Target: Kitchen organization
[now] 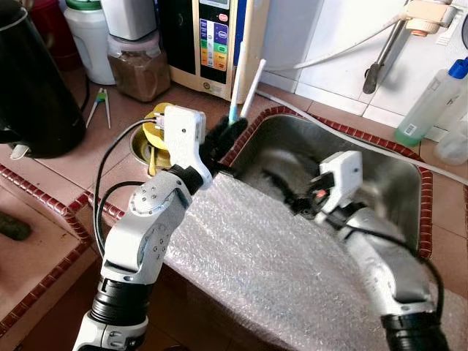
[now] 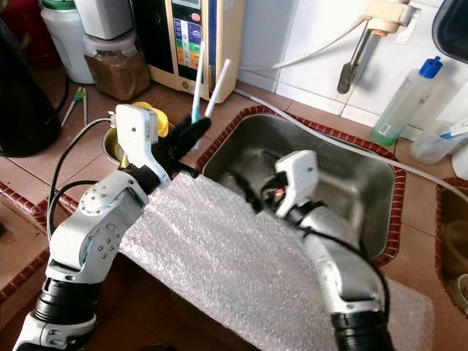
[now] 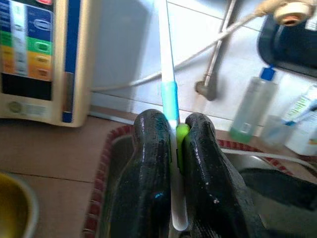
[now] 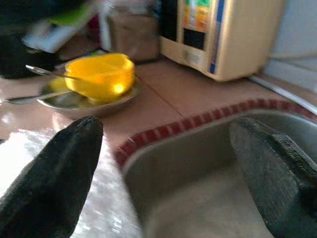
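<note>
Tiled counter, steel sink (image 1: 380, 175). Left gripper (image 3: 173, 163) jaws clamp chopsticks (image 3: 171, 94); right gripper (image 4: 163, 163) jaws wide.

Beige wall appliance (image 1: 213, 44), brown-filled jar (image 1: 137, 66), green-liquid bottle (image 1: 431, 102) behind sink (image 1: 395, 183).

Sink basin (image 1: 380, 183) open w/ room inside, but counter's back edge crowded: purifier box (image 1: 212, 44), jars (image 1: 135, 62), kettle (image 1: 29, 80); yellow bowl (image 4: 101, 74) sits near sink's left rim.
</note>
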{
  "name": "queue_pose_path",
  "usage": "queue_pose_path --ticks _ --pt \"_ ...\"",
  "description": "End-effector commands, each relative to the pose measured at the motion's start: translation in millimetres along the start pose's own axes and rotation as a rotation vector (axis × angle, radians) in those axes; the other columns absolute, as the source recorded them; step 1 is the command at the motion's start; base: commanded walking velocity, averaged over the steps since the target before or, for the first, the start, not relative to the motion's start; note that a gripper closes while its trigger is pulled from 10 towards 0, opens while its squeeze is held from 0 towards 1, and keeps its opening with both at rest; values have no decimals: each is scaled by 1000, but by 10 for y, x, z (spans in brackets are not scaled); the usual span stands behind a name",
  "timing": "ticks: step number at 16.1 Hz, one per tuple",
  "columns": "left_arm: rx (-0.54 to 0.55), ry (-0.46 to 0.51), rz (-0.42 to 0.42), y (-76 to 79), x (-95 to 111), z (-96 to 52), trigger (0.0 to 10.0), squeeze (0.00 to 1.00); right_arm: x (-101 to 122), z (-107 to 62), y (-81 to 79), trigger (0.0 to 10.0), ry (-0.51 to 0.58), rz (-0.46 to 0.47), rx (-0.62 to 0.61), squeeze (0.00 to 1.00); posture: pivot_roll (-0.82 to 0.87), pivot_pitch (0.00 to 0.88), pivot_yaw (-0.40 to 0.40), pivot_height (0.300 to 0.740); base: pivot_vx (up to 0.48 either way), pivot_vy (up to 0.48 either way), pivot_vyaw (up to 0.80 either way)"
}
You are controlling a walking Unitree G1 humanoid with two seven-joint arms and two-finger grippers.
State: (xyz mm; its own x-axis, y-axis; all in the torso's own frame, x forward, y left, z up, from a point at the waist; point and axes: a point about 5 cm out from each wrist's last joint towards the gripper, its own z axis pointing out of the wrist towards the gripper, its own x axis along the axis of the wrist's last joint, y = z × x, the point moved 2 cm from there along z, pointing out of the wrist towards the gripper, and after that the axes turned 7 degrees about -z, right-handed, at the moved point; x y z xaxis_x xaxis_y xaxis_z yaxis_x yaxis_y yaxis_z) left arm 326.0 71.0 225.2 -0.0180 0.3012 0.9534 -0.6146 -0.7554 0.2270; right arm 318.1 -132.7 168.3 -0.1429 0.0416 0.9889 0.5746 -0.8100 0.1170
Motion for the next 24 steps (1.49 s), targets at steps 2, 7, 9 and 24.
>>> queue_pose_path --ticks 2,7,9,24 --pt "-94 -62 -6 72 -98 -42 10000 0 61 -41 177 10000 7 8 -28 0 -4 97 -49 740 0 0 0" --pt "-299 -158 -156 261 -314 -163 10000 0 258 -4 400 10000 80 201 18 0 0 105 -47 740 0 0 0" --pt "-350 -159 -255 335 -344 -154 10000 0 338 35 512 10000 100 261 36 0 -5 111 -45 740 0 0 0" --pt "-274 -114 -237 266 -355 -37 10000 0 495 -133 599 10000 129 383 174 0 -21 119 -53 740 0 0 0"
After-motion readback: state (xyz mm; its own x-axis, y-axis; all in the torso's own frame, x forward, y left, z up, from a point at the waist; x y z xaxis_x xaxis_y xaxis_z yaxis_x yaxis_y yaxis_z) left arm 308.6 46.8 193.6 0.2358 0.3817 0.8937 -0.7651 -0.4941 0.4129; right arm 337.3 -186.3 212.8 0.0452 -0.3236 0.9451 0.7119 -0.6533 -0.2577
